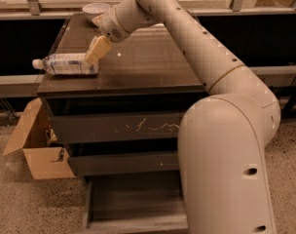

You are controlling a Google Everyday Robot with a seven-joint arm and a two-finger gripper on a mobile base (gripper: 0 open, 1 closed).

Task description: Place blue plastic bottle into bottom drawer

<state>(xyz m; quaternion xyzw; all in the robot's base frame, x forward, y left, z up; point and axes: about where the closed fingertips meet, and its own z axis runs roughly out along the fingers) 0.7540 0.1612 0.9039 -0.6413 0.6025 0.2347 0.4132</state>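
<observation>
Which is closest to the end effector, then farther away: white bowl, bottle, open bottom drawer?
1. The blue plastic bottle, lying on the cabinet top, right beside the end effector.
2. The white bowl, at the back of the top.
3. The bottom drawer, pulled open near the floor.

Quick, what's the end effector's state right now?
End effector: at the base end of the blue plastic bottle on the cabinet top; open, holding nothing.

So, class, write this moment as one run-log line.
gripper: at base end of clear blue-labelled plastic bottle | bottle: lying on dark cabinet top | shallow grey-brown bottom drawer: open, no bottle inside
</observation>
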